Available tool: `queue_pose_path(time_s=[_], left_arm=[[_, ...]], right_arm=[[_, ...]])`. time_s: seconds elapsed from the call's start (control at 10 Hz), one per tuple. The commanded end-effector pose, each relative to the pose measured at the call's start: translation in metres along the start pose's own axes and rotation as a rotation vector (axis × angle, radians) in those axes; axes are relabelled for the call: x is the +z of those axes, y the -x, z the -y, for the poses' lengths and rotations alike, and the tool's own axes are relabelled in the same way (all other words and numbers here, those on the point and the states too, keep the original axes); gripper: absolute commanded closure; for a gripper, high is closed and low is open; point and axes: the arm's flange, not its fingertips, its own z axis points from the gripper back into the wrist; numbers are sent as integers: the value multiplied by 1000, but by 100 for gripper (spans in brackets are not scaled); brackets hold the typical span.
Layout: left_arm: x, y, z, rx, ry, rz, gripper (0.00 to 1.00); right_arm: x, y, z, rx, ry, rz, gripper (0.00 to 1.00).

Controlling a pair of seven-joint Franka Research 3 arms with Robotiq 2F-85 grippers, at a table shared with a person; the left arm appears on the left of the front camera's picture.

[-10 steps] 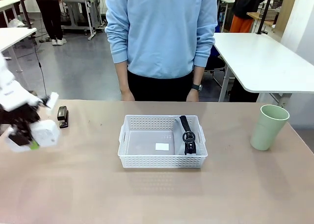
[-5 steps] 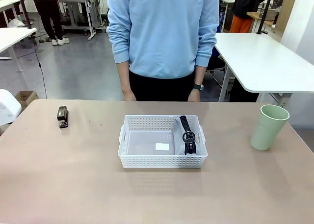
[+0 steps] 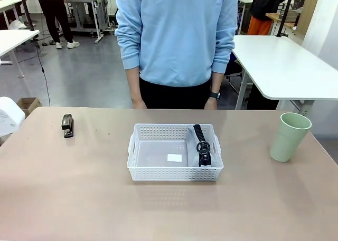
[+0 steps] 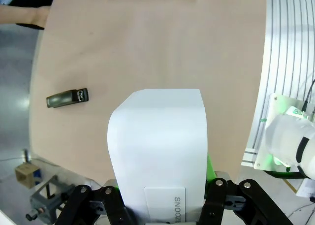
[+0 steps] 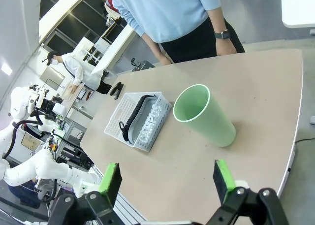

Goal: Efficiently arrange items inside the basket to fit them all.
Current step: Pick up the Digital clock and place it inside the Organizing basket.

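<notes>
Off to the left of the basket, the left claw is clamped on the white box, likely meant for the basket's bare half, while the right claw hangs spread apart off the basket's right.

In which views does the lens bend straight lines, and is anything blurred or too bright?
Front view: even light, sharp, a faint shadow by the basket. Left wrist view: the table edge curves; the white box, close to the lens, looks flatly bright. Right wrist view: tilted, the table edge bows, the pale green cup looks leaning.
</notes>
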Motion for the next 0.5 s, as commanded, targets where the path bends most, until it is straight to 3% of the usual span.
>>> queue_pose_path(time_s=[0.0, 0.1, 0.2, 0.4], left_arm=[[0, 0, 0, 1, 0, 1, 46], [-1, -22, 2, 85, -27, 45, 46], [-1, -58, 4, 151, -41, -12, 46], [-13, -171, -9, 22, 23, -139, 46]], right_arm=[[0, -2, 0, 24, -11, 23, 0], [0, -2, 0, 24, -11, 23, 0], [0, -2, 0, 24, -11, 23, 0], [0, -2, 0, 24, -11, 23, 0]])
